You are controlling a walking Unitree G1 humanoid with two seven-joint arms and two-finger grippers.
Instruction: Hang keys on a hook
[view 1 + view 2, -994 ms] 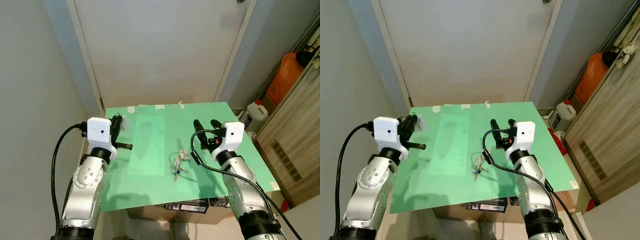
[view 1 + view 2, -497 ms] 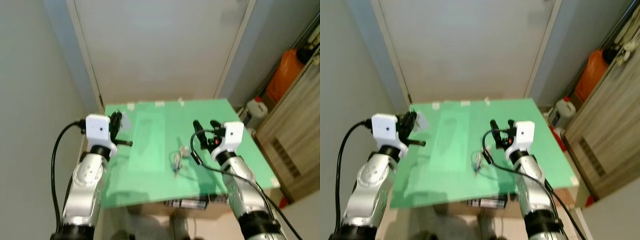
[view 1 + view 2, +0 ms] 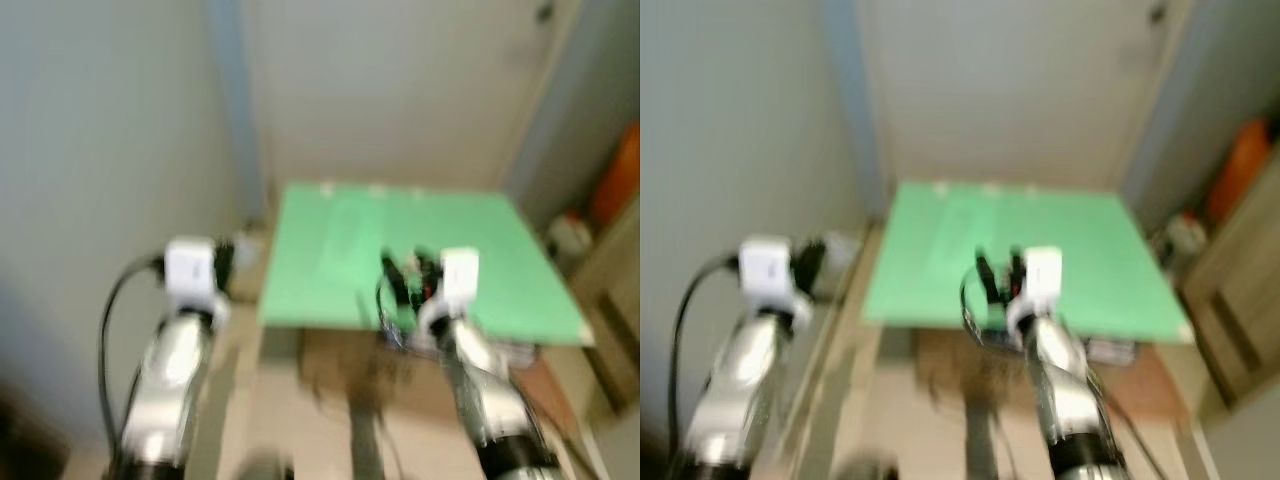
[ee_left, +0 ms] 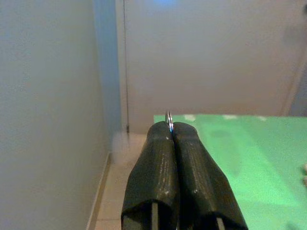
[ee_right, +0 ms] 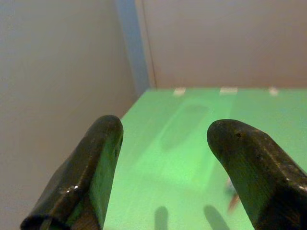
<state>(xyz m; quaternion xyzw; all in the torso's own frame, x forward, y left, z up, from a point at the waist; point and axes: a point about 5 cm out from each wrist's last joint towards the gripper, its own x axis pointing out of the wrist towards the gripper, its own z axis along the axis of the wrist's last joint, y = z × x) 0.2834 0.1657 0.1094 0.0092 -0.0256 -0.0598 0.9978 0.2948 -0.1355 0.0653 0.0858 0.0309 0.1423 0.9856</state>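
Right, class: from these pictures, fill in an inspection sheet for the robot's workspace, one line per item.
Surface: green tabletop, pale tape tabs at its far edge.
Job's things: thin metal hook pinched in the left gripper; small blurred item on the tabletop, possibly keys.
Clutter: nothing seen.
Grippers: left gripper shut on the hook; right gripper open above the tabletop.
Cables: black cable beside the left arm.
Surroundings: white door, grey wall, orange container; head views blurred.

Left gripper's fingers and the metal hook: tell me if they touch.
Touching. The left wrist view shows the fingers pressed together, with the metal hook pinched between their tips.
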